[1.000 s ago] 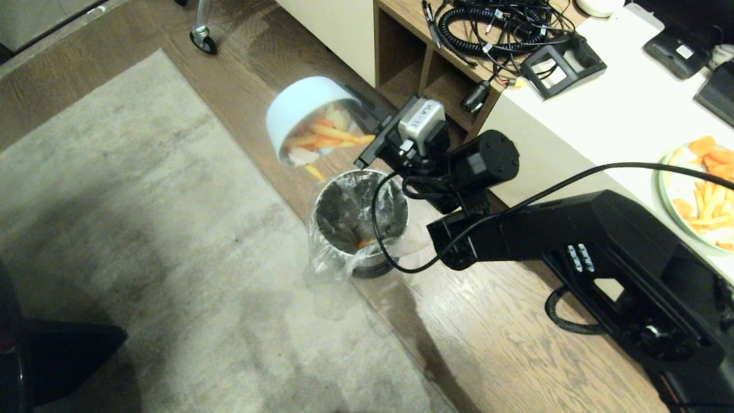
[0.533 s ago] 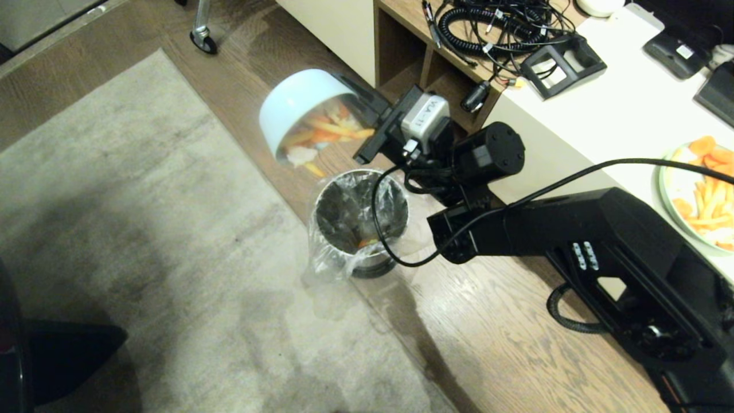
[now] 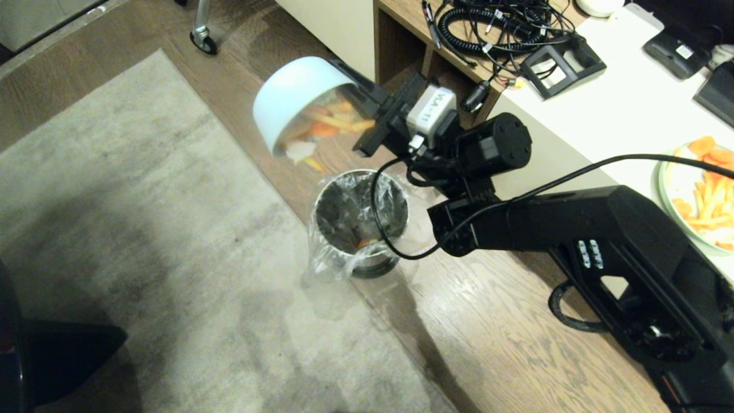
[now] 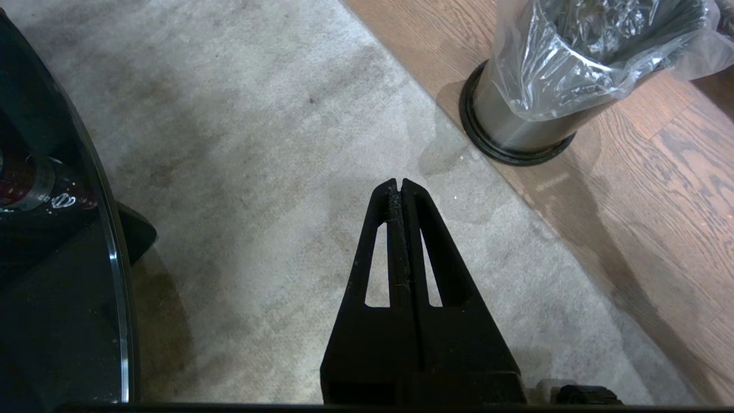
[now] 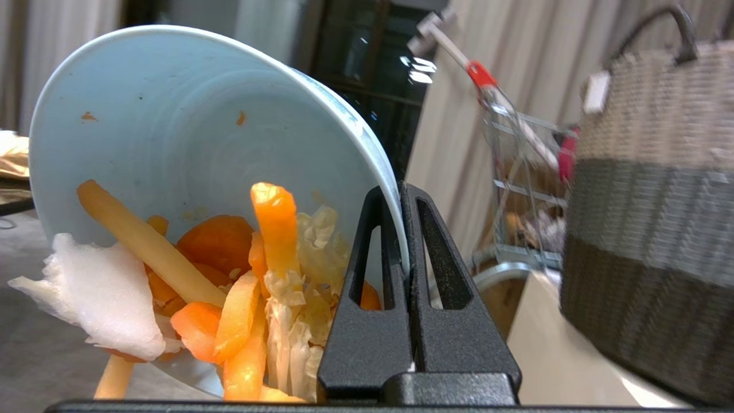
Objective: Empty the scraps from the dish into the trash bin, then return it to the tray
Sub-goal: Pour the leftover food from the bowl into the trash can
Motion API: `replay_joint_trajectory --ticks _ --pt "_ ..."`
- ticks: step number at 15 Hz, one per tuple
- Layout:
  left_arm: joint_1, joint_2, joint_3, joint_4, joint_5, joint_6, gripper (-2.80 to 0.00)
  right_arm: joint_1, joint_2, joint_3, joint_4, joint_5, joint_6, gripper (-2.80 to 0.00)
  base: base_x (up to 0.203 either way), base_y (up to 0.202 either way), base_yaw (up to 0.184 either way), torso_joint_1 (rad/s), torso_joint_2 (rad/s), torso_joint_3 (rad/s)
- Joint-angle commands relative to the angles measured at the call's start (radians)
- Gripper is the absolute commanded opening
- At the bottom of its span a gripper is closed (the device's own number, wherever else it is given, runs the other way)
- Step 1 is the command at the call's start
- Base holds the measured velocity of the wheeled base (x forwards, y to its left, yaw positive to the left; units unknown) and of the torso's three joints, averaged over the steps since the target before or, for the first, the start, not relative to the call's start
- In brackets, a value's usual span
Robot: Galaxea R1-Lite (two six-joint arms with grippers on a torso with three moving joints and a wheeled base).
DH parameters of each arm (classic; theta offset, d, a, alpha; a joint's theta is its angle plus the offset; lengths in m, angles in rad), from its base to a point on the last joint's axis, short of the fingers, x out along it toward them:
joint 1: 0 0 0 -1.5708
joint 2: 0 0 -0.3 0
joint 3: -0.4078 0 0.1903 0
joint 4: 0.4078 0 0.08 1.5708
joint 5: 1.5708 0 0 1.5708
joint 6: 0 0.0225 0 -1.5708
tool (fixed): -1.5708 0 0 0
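My right gripper (image 5: pixel 401 195) is pinched tight on the rim of the dish (image 3: pixel 292 97), tipped mouth-down. The scraps (image 3: pixel 321 129) hang at its lip, up and toward the rug from the trash bin (image 3: pixel 360 221), not squarely over its opening. My left gripper (image 4: pixel 400 186) is closed and empty over the rug (image 3: pixel 143 229), parked
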Motion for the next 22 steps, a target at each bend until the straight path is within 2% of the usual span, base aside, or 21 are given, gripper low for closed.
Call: replay_joint_trajectory --ticks 1,4,7,10,12,15,18,22 --pt "0.001 0.0 0.0 -0.001 0.001 0.0 -2.8 0.001 0.004 -0.003 -0.048 0.013 -0.003 -2.8 0.0 0.0 0.0 0.0 0.0 0.0" --pt "0.001 0.0 0.0 -0.001 0.001 -0.001 -2.8 0.001 0.002 -0.002 -0.048 0.026 0.002 -2.8 0.0 0.0 0.0 0.0 0.0 0.0" --pt "0.001 0.0 0.0 -0.001 0.001 -0.001 -2.8 -0.004 0.007 0.002 -0.048 0.148 0.0 -2.8 0.0 0.0 0.0 0.0 0.0 0.0" --pt "0.001 0.0 0.0 -0.001 0.001 0.0 -2.8 -0.004 0.002 -0.002 -0.048 0.148 -0.004 -2.8 0.0 0.0 0.0 0.0 0.0 0.0" --pt "0.0 0.0 0.0 -0.001 0.001 0.0 -2.8 -0.006 0.002 0.004 -0.048 0.114 -0.012 -2.8 0.0 0.0 0.0 0.0 0.0 0.0" --pt "0.001 0.0 0.0 -0.001 0.001 -0.001 -2.8 -0.007 0.003 0.003 -0.048 -0.054 -0.029 -2.8 0.0 0.0 0.0 0.0 0.0 0.0" --pt "0.0 0.0 0.0 -0.001 0.001 0.0 -2.8 -0.007 0.004 0.01 -0.048 -0.109 -0.092 -2.8 0.0 0.0 0.0 0.0 0.0 0.0" --pt "0.001 0.0 0.0 -0.001 0.001 0.0 -2.8 -0.003 -0.004 0.005 -0.048 -0.113 -0.099 -2.8 0.0 0.0 0.0 0.0 0.0 0.0"
